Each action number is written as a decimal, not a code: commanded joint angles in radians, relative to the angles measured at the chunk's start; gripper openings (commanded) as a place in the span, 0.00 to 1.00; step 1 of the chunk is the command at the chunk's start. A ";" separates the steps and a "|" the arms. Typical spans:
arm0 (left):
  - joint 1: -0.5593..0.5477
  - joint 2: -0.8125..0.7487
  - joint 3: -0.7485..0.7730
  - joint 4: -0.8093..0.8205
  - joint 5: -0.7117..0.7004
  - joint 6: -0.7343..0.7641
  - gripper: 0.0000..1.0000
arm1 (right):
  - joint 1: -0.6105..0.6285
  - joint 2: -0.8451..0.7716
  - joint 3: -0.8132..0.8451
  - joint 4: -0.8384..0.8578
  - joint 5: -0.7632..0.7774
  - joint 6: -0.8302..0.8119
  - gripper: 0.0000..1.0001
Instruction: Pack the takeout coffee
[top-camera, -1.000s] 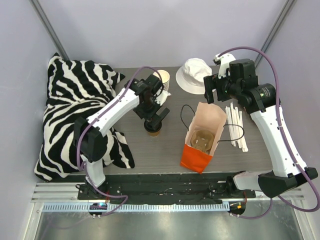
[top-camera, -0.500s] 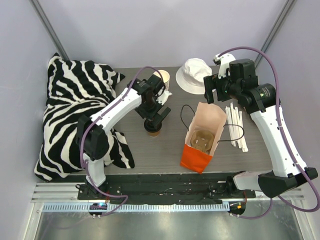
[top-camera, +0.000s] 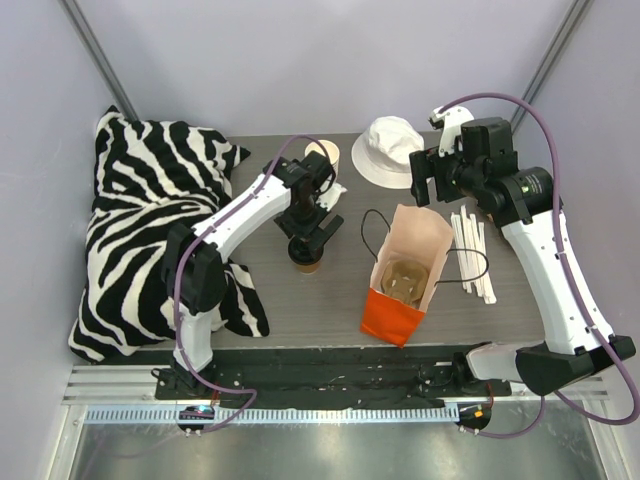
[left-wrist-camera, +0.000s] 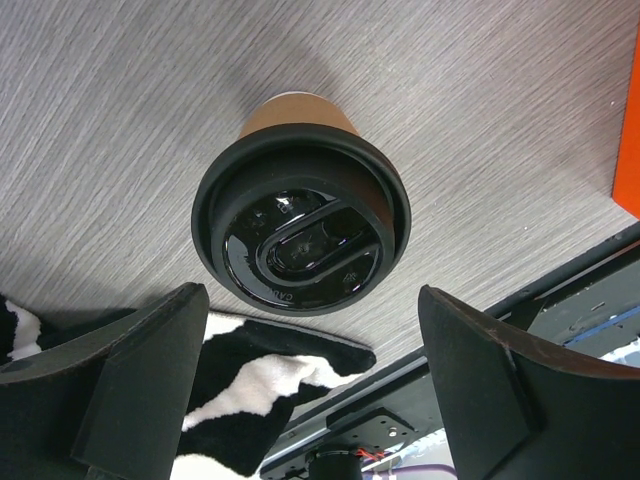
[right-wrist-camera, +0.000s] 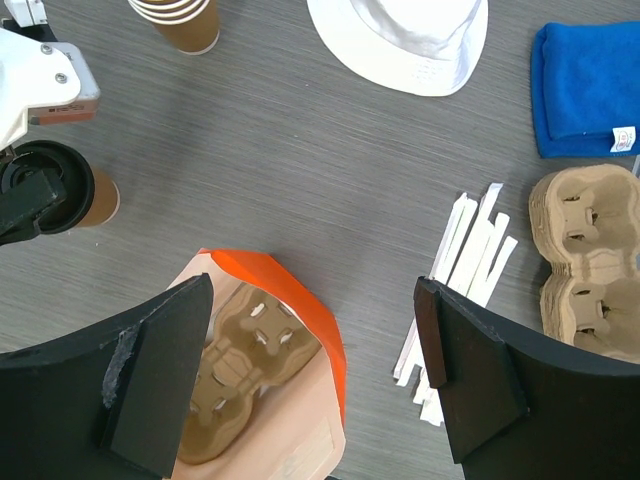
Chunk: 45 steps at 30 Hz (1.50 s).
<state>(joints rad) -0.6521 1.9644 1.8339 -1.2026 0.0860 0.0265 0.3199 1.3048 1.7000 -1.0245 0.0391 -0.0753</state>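
now: seat the grip on the cup before lifting

the takeout coffee (left-wrist-camera: 300, 225) stands upright on the table (top-camera: 250, 300), lid on, near the left side of the paper bag (top-camera: 392, 315). the left gripper (top-camera: 312, 232) hangs directly over it with its fingers (left-wrist-camera: 130, 390) spread wide, one on each side of the black lid, touching nothing. the right gripper (right-wrist-camera: 315, 295) hovers above the bag mouth, also spread, holding nothing.

procedure, as judged from this position:
1. lower the left gripper until the pads sit beside the tan paper wall, below the lid rim. closing on the lid alone could pop it off.
2. centre the cup between the fingers so both pads meet it together; an offset could tip it.
3. close gently; the paper wall will likely dent under hard pressure.
4. lift straight up and hold the cup upright on the way to the pulp carrier (top-camera: 403, 278) seated inside the bag
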 joint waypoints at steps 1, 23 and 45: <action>0.005 0.004 0.024 0.015 -0.017 -0.002 0.89 | -0.007 -0.027 0.013 0.041 -0.005 0.005 0.89; -0.014 0.021 -0.008 0.052 -0.034 0.001 0.87 | -0.010 -0.027 0.006 0.043 -0.015 0.006 0.90; -0.038 0.013 -0.062 0.103 -0.106 -0.004 0.80 | -0.008 -0.030 -0.007 0.044 -0.010 0.003 0.90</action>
<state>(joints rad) -0.6796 1.9835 1.7832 -1.1286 0.0105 0.0265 0.3138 1.3022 1.6917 -1.0191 0.0319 -0.0753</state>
